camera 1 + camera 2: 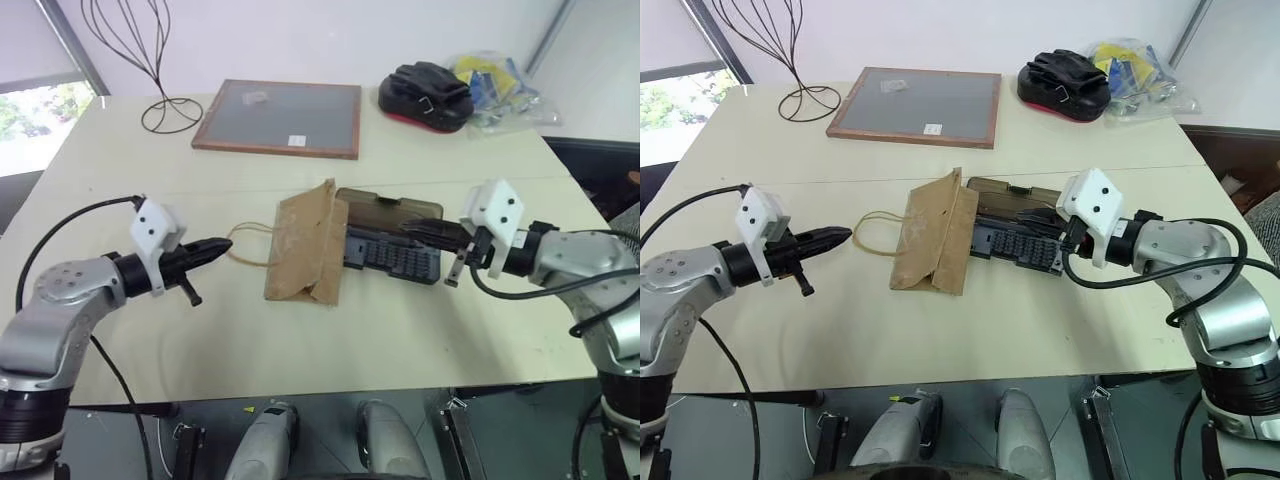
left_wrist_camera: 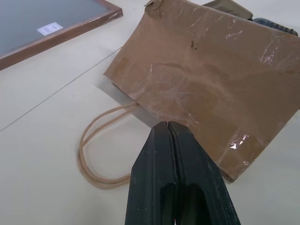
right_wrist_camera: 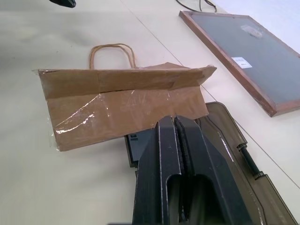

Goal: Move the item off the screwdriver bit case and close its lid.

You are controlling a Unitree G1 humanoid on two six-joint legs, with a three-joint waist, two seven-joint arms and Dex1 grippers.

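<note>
Crumpled brown paper bag (image 1: 305, 250) with glossy tape, smoky translucent plastic lid (image 1: 390, 211), matt tabletop (image 1: 300, 340)

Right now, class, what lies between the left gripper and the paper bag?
In the left eye view, only the bag's looped string handles lie between left gripper and paper bag.

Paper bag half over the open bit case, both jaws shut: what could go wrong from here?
1. The paper bag overlaps the case's left end; dragging it by the string handles could tug the tray and spill bits.
2. The lid lies open behind the tray; swinging it shut before the bag clears could trap paper at the edge.
3. The right gripper, jaws shut, hovers above the bits and could knock them if it drops.
</note>
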